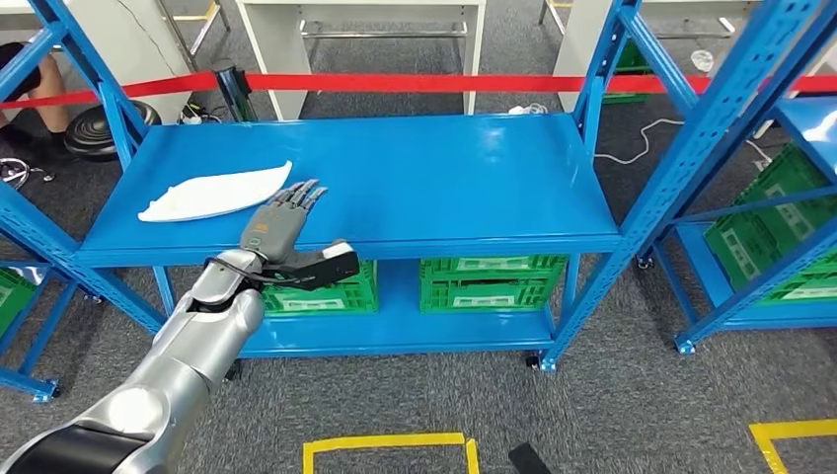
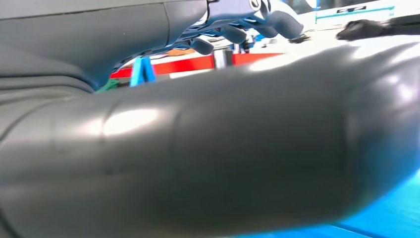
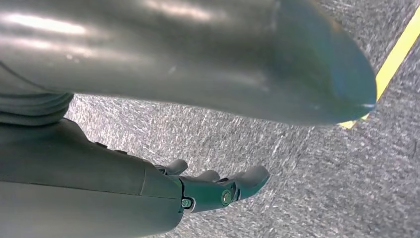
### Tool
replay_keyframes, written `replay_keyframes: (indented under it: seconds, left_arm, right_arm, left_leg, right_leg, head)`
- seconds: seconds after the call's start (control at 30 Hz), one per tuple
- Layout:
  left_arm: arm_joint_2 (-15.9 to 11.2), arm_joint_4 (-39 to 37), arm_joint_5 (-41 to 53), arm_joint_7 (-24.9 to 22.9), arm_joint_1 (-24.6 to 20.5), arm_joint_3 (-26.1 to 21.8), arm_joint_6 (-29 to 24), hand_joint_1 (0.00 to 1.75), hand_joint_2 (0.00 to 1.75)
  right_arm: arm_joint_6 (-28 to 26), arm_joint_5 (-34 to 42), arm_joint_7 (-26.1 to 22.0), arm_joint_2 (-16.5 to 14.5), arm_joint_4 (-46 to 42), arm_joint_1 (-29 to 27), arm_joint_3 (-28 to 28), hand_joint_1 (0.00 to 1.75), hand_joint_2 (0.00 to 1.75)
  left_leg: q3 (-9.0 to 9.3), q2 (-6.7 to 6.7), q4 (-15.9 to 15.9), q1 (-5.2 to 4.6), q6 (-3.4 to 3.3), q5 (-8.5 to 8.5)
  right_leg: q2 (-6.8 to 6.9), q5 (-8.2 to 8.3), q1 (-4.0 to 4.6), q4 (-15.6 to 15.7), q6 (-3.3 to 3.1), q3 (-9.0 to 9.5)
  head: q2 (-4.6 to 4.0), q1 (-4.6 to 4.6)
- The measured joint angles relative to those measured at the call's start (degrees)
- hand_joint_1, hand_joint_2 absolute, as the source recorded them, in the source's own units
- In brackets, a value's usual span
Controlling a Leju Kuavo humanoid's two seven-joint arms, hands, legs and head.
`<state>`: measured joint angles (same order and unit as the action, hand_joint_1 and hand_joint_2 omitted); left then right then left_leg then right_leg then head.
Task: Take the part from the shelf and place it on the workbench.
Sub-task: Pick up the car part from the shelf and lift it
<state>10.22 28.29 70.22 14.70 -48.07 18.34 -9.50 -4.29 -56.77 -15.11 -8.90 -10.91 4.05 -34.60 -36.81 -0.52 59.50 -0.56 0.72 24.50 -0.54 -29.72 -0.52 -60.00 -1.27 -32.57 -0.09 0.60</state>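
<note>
A flat white part (image 1: pixel 215 192) with a pointed end lies on the left of the blue shelf's (image 1: pixel 444 168) upper board. My left hand (image 1: pixel 281 222) hovers over the shelf's front edge just right of the part, fingers stretched out and apart, thumb out to the side, holding nothing. In the left wrist view the thick grey thumb (image 2: pixel 223 144) covers most of the picture and the dark fingers (image 2: pixel 237 32) reach forward, empty. My right hand (image 3: pixel 218 188) hangs over grey carpet with its fingers loosely extended and nothing in them.
Green crates (image 1: pixel 492 281) sit on the shelf's lower board and on the rack at right (image 1: pixel 780 237). A red tape barrier (image 1: pixel 424 83) runs behind the shelf. A person (image 1: pixel 35 84) sits at far left. Yellow floor tape (image 1: pixel 390 446) marks the carpet in front.
</note>
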Motion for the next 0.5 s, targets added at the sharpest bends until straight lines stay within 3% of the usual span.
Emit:
replay_keyframes:
  seconds: [0.2, 0.5]
  left_arm:
    - [-1.06, -1.51, 2.17, -4.62, -0.82, -0.94, 0.11, 0.0, 0.0]
    - [-3.67, -4.37, 3.18, -6.97, -2.62, -3.31, 0.9, 0.0, 0.0]
  right_arm:
    - [-0.16, -0.2, -0.11, 0.1, 0.0, 0.03, -0.34, 0.0, 0.0]
    - [-0.16, -0.7, 0.02, 0.11, 0.0, -0.02, -0.66, 0.0, 0.0]
  left_leg:
    - [0.03, -0.04, 0.01, -0.01, -0.59, 0.2]
    - [0.05, 0.0, 0.01, -0.01, -0.9, 0.02]
  right_leg:
    - [0.07, 0.18, 0.01, 0.77, 0.55, 0.43]
    - [0.07, 0.45, 0.01, 0.91, 1.01, 0.49]
  head:
    - [0.0, 0.01]
    - [0.0, -0.01]
